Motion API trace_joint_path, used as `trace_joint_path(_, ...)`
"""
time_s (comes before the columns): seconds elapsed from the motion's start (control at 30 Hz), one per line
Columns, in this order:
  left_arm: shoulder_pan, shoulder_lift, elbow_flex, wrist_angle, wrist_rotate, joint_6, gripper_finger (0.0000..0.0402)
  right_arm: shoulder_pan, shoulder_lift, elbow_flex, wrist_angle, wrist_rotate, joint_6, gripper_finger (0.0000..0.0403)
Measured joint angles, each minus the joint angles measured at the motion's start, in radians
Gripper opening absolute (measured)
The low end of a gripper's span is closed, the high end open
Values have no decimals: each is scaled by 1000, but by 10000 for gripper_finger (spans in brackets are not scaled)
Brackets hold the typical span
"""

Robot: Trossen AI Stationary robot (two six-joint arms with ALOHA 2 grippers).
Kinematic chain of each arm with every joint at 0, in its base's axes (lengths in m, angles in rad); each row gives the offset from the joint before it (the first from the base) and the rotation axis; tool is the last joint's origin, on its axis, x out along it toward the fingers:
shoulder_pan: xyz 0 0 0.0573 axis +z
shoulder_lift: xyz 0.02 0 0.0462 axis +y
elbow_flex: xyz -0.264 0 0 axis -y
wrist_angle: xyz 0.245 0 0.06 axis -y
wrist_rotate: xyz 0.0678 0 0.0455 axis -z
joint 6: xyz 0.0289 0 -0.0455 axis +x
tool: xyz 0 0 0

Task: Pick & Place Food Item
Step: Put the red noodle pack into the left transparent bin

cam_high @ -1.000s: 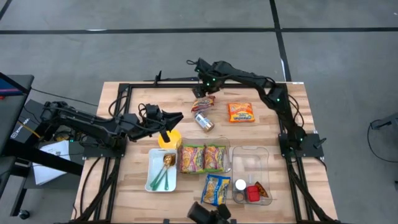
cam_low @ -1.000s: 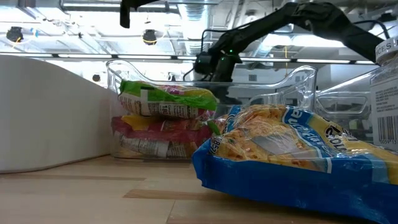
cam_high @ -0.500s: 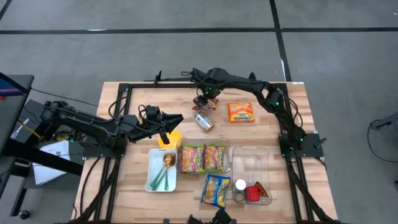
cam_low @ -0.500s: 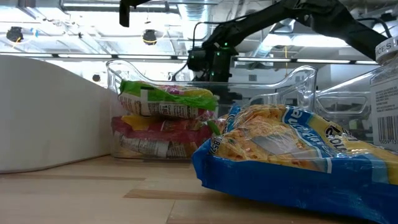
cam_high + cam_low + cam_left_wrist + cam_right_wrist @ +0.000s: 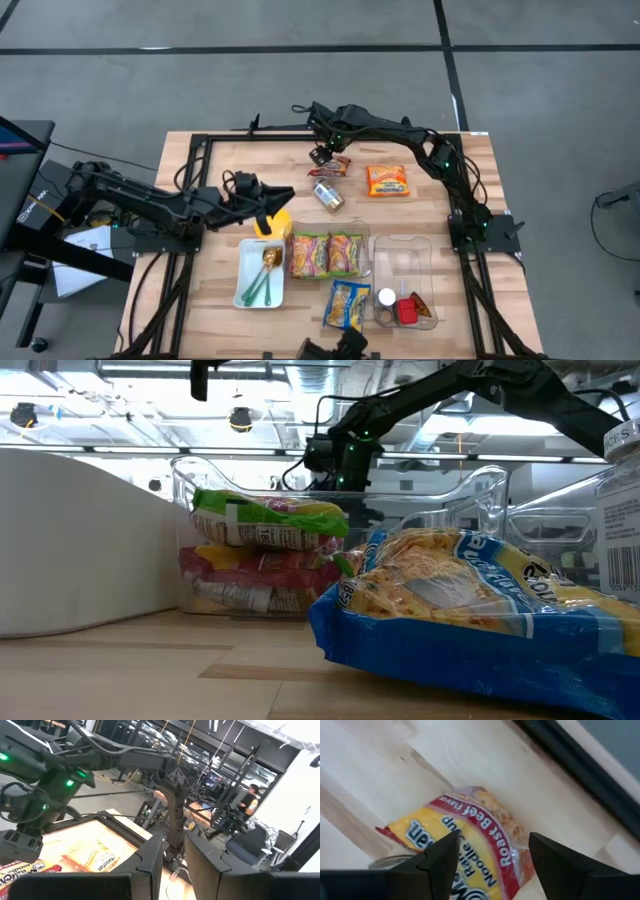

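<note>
- A wooden table (image 5: 200, 310) framed in black rails is being viewed from above, standing on a grey floor crossed by dark lines.
- The right gripper (image 5: 322, 153) is being held spread apart above the far middle of the table; nothing is being gripped between its fingers (image 5: 440, 857).
- A red and yellow noodle packet (image 5: 465, 847) is being framed between those fingers in the right wrist view, lying flat on the wood directly beneath them.
- The left gripper (image 5: 285, 189) is being held nearly closed over a yellow object (image 5: 273, 224); that object is not being touched.
- Compared with a second ago, the right gripper is being shown turned a little, while the left arm is being kept where it was.
- On the noodle packet, "Roast Beef Flavor" and "Noodle Soup" are being read.
- Just beside the packet a metal can (image 5: 328, 195) is lying on its side, and an orange packet (image 5: 387, 180) is lying near it.
- A clear bin (image 5: 330, 253) is being filled by green and pink packets, and a blue packet (image 5: 347, 304) is lying just in front of it.
</note>
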Motion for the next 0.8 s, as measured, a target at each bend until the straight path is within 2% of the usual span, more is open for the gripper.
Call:
trace_joint_path(0.27, -21, 0, 0, 0, 0, 0, 76, -9, 0, -13, -10, -34, -164, 209)
trace_joint_path(0.37, -21, 0, 0, 0, 0, 0, 76, -9, 0, -30, -9, -42, -169, 194)
trace_joint_path(0.5, -21, 0, 0, 0, 0, 0, 76, -5, -1, -73, 0, -107, -195, 179)
trace_joint_path(0.8, -21, 0, 0, 0, 0, -1, 76, 6, -6, -138, 19, -108, -211, 168)
